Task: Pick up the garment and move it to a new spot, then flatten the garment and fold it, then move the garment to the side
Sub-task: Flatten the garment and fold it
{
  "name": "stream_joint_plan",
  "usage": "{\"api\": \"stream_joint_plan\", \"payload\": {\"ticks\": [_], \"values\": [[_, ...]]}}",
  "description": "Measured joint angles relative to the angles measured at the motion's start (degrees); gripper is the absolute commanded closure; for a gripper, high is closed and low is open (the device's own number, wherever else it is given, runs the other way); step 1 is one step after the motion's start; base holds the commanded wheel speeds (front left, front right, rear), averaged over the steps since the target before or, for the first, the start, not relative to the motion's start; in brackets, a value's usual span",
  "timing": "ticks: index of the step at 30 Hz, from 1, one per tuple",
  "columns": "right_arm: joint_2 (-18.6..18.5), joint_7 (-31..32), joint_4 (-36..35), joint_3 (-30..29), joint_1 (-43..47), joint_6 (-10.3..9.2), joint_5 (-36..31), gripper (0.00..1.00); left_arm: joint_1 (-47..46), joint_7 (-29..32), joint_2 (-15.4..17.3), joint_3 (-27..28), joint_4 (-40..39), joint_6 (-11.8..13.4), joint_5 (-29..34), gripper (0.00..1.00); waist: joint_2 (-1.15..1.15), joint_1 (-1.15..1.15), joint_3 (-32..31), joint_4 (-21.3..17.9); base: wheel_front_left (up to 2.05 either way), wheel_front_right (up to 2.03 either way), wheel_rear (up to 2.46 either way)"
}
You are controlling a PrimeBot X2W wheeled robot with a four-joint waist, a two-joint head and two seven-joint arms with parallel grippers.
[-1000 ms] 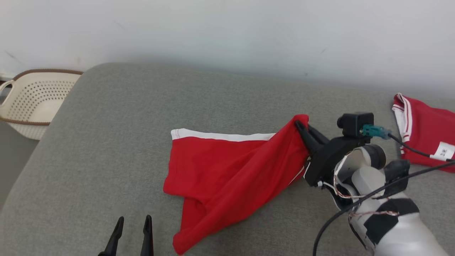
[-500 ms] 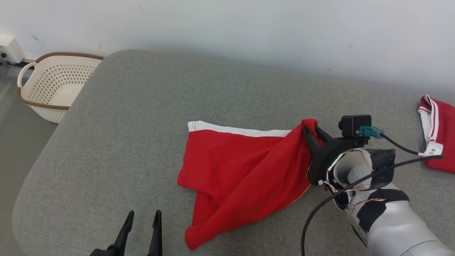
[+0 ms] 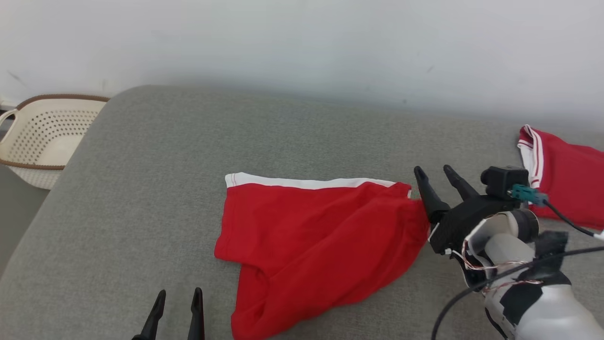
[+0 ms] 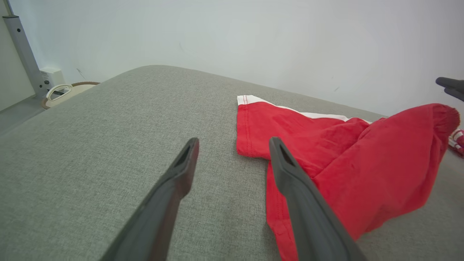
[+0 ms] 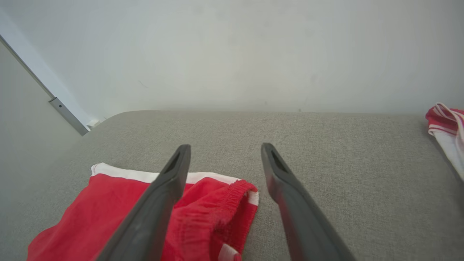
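A red garment (image 3: 311, 236) with a white band along its far edge lies rumpled on the grey cushion (image 3: 188, 141); it also shows in the left wrist view (image 4: 348, 166) and the right wrist view (image 5: 195, 217). My right gripper (image 3: 436, 175) stands open just right of the garment's elastic corner, with nothing between its fingers; in its own view (image 5: 224, 148) the red cloth lies below and to the left. My left gripper (image 3: 178, 295) is open at the bottom edge, left of the garment's near corner (image 4: 233, 139).
A second red garment with white stripes (image 3: 566, 174) lies at the cushion's right end, also at the right edge (image 5: 447, 121). A perforated cream basket (image 3: 37, 137) sits on the floor beyond the left end. A white wall backs the cushion.
My right gripper has opened and let go of the garment's corner, which dropped onto the cushion. The gripper has drawn back to the right. The head camera shifted between frames.
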Motion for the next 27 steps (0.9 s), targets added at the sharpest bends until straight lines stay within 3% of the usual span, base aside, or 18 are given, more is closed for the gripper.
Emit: {"api": "stream_joint_plan", "payload": {"ticks": [5, 13, 18, 27], "values": [[-2.90, -0.30, -7.13, -3.63, 4.53, 0.00, 0.16, 0.00, 0.16, 0.00, 0.00, 0.33, -0.46, -0.01, 0.09, 0.00, 0.00, 0.00, -0.15, -1.81, 0.00, 0.00, 0.00], [-4.31, -0.46, -19.29, -14.47, 15.40, 0.00, -7.05, 0.00, 0.94, 0.00, 0.00, 0.60, -0.89, 0.00, 0.26, 0.00, 0.00, 0.00, -0.59, -3.50, 0.00, 0.00, 0.00], [-2.81, -0.46, -26.71, -21.24, 22.33, 0.00, -14.34, 0.00, 1.21, 0.00, 0.00, 0.81, -0.66, -0.04, 0.34, 0.00, 0.00, 0.00, -1.25, -4.01, 0.00, 0.00, 0.00], [3.27, -0.46, -40.46, -32.06, 35.48, 0.00, -28.83, 0.00, 2.02, 0.00, 0.00, 1.35, -0.58, -0.52, 0.57, 0.00, 0.00, 0.00, -1.95, -4.27, 0.00, 0.00, 0.00]]}}
